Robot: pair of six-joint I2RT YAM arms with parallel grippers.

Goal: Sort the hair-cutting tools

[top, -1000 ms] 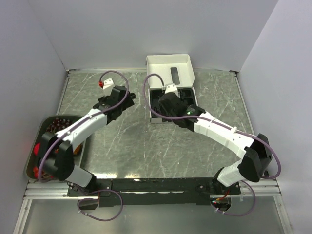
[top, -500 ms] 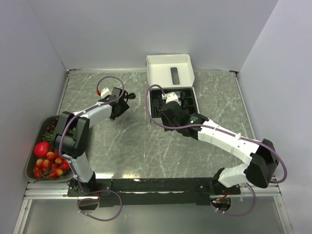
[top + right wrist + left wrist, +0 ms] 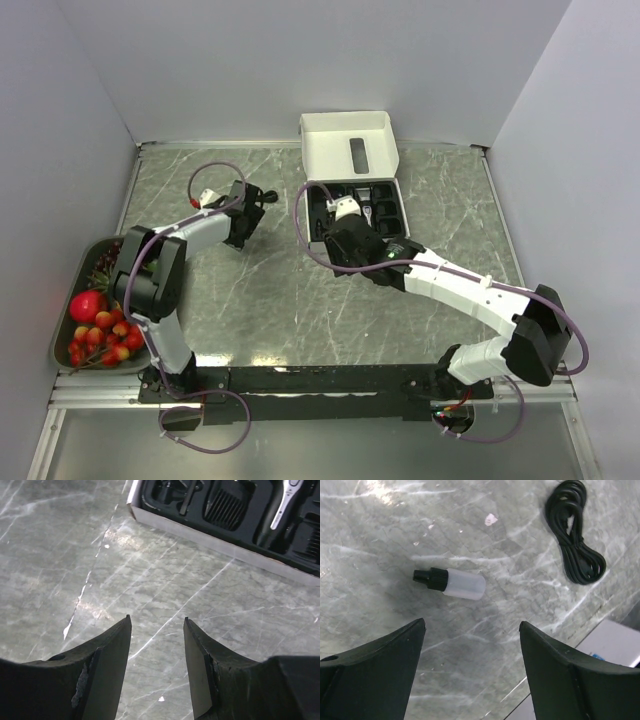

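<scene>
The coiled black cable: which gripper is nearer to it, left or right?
Left. The left gripper hovers close beside the cable; the right gripper is farther off, by the box.

A: Right wrist view, the open box (image 3: 210, 536) runs off the top edge, and the scissors (image 3: 282, 505) inside are cut short with it.
B: From above, the right arm (image 3: 450, 280) hides that box's near end, and the small bottle (image 3: 452, 582) is too tiny to spot.

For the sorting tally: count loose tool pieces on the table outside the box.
2: a small black-capped bottle ahead of the left hand, and a coiled black cable beyond it. Arms may hide others.
</scene>
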